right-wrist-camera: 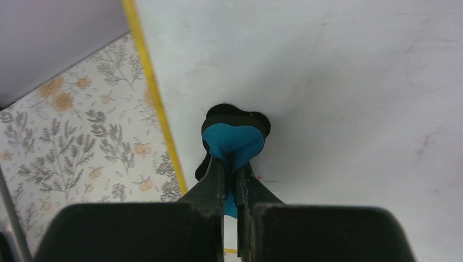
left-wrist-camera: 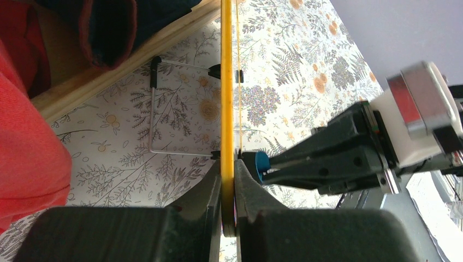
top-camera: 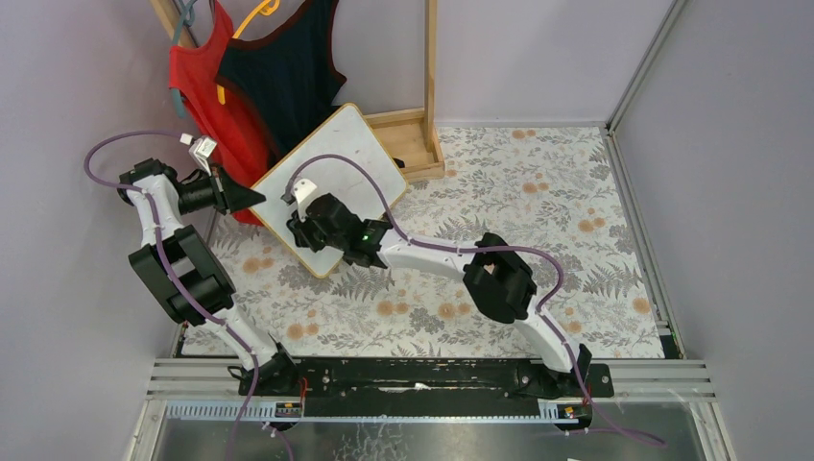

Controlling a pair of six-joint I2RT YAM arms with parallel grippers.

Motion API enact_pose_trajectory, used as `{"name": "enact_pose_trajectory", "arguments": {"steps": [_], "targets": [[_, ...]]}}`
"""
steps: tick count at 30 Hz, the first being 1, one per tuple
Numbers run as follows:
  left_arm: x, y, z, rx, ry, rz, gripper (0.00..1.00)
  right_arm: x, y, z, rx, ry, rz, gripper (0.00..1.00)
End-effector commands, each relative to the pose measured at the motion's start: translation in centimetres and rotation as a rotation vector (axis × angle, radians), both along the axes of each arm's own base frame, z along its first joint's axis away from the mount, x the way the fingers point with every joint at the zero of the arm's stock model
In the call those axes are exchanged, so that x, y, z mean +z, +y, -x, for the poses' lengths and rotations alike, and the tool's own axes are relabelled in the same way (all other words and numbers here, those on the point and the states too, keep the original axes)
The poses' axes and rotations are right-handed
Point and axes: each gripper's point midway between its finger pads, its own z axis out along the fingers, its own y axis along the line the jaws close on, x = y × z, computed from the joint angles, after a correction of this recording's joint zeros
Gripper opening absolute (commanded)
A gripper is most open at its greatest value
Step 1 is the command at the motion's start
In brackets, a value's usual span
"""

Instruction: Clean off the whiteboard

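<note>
The whiteboard (top-camera: pixel 346 158) has a yellow rim and stands tilted on the floral cloth at the back left. My left gripper (top-camera: pixel 251 195) is shut on its left edge; in the left wrist view the yellow edge (left-wrist-camera: pixel 226 82) runs up from between my left gripper's (left-wrist-camera: pixel 229 174) fingers. My right gripper (top-camera: pixel 305 229) is shut on a blue eraser (right-wrist-camera: pixel 233 141) with a black felt face, pressed against the white board surface (right-wrist-camera: pixel 338 82) near its left rim. The eraser also shows in the left wrist view (left-wrist-camera: pixel 261 166). A faint reddish smear (right-wrist-camera: pixel 426 142) is on the board.
A red top (top-camera: pixel 206 82) and a dark top (top-camera: pixel 283 67) hang on a wooden rack (top-camera: pixel 422 115) behind the board. The board's wire stand (left-wrist-camera: pixel 164 109) shows behind it. Purple walls and a metal frame (top-camera: pixel 638 173) close in the floral table.
</note>
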Motion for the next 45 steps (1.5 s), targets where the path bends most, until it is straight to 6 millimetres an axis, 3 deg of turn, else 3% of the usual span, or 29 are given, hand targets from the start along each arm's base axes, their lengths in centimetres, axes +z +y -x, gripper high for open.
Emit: {"name": "enact_pose_trajectory", "arguments": {"steps": [1,9,13,14,22,32,36,45], "targets": [[-0.2,-0.3,0.4,-0.022,-0.010,-0.076,0.00,1.2,-1.0,-3.6,-0.067,-0.037,-0.031,0.00],[-0.1,-0.2,0.4,-0.020,-0.012,-0.082,0.00,0.5,-5.6,-9.7,-0.192,-0.037,-0.004,0.00],[-0.2,-0.2,0.3,-0.019,-0.009,-0.078,0.00,0.7,-9.2,-11.6,-0.264,-0.043,-0.005,0.00],[-0.1,-0.2,0.3,-0.020,-0.010,-0.076,0.00,0.9,-9.3,-11.5,-0.263,-0.044,-0.009,0.00],[-0.3,-0.3,0.4,-0.020,-0.004,-0.070,0.00,-0.8,-6.6,-8.0,-0.186,0.024,-0.032,0.00],[-0.1,-0.2,0.2,-0.020,-0.010,-0.072,0.00,-2.6,-1.8,-1.5,-0.061,0.049,-0.018,0.00],[-0.1,-0.3,0.2,-0.021,-0.010,-0.071,0.00,-3.3,-1.1,0.3,-0.033,0.071,-0.020,0.00],[-0.1,-0.3,0.2,-0.021,-0.010,-0.065,0.00,-3.9,-0.7,1.8,-0.013,0.090,-0.025,0.00]]}}
